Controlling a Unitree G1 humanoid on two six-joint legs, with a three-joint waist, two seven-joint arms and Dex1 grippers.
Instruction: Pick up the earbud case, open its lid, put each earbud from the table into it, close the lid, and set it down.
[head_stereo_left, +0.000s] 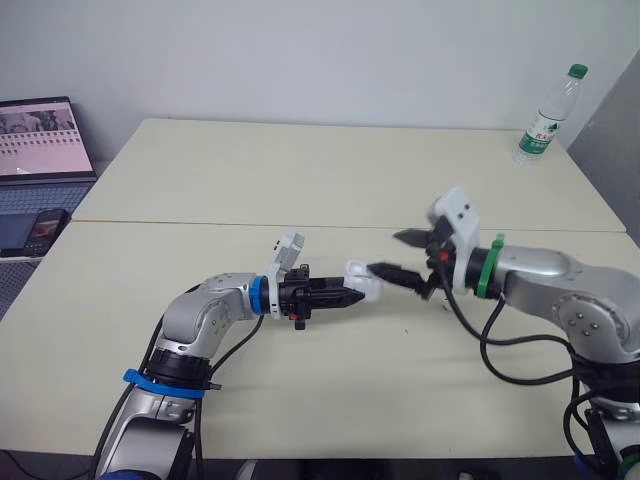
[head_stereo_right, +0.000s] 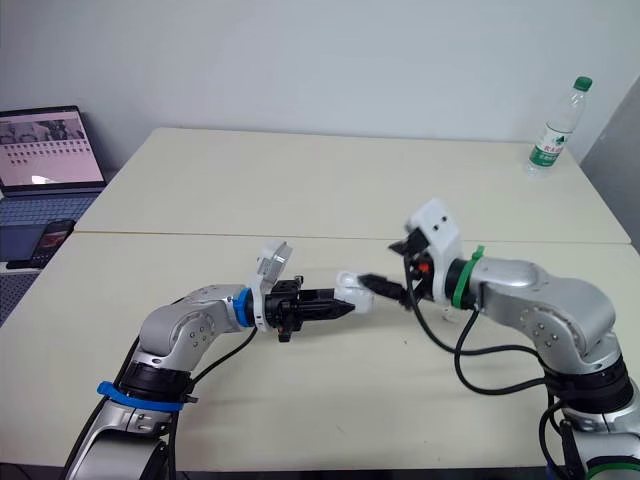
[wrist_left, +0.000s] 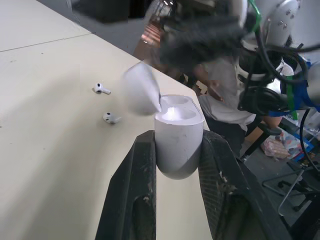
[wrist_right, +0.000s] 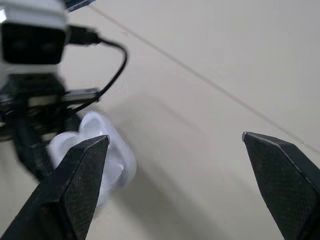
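My left jaws are clamped on the lower body of the earbud case (wrist_left: 177, 145), holding it in the air above the middle of the surface (head_stereo_left: 300, 170). The lid (wrist_left: 141, 90) is tipped up off the body and both empty sockets show. My right jaws stand wide apart with nothing in them, and one finger tip is right at the case's lid end. I cannot tell whether it touches.

I judge the lid-opening step almost finished. To do it well I would hold the left grip firm and level and nudge the lid fully back with that one tip. Then I would draw the right arm away cleanly, so the case is not twisted out of the grip.

The two earbuds (wrist_left: 102, 89) (wrist_left: 111, 118) lie close together on the surface, apart from the case.

The surface is pale, with a seam across it. A water bottle (head_stereo_left: 548, 115) stands at its far right corner. A laptop (head_stereo_left: 40, 140) and a phone (head_stereo_left: 45, 228) sit off to the left, against a plain wall.
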